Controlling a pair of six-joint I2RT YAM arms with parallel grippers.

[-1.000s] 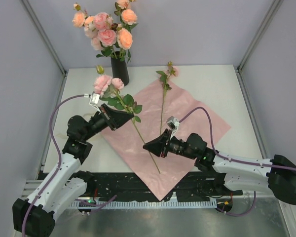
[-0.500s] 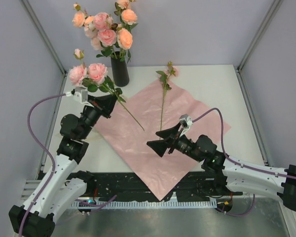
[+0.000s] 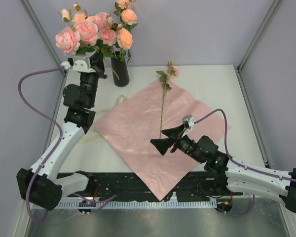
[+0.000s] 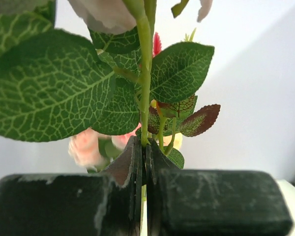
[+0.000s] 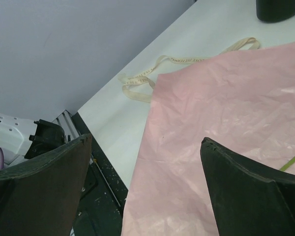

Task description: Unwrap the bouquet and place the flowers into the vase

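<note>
The left gripper (image 4: 142, 151) is clamped tight on a thin green rose stem (image 4: 145, 88), just under its leaves. The arm holds it high at the table's (image 3: 212, 84) far left corner, and the stem's blooms (image 3: 76, 35) sit level with the roses (image 3: 119, 27) standing in the vase (image 3: 120, 74). The vase stands near the far edge, just beside that arm's wrist. The wrapping sheet (image 3: 143, 128) lies flat across the middle of the table and the ribbon (image 5: 187, 60) lies loose off its left corner, so the unwrapping looks done.

The step in hand appears to be getting this stem into the vase. The stem's lower end seems to hang beside the vase and below its rim. It likely needs to be carried higher and across until the tip is over the opening, then lowered straight down. The mouth is narrow and crowded, so aiming for a gap between the standing stems and coming down slowly should avoid tipping the vase. The clamp should release only once the stem is well inside.

The right gripper (image 3: 161, 141) hovers over the near half of the sheet with its jaws wide apart and nothing between them. It is close to the lower end of one more stem (image 3: 163, 106) lying on the sheet.
</note>
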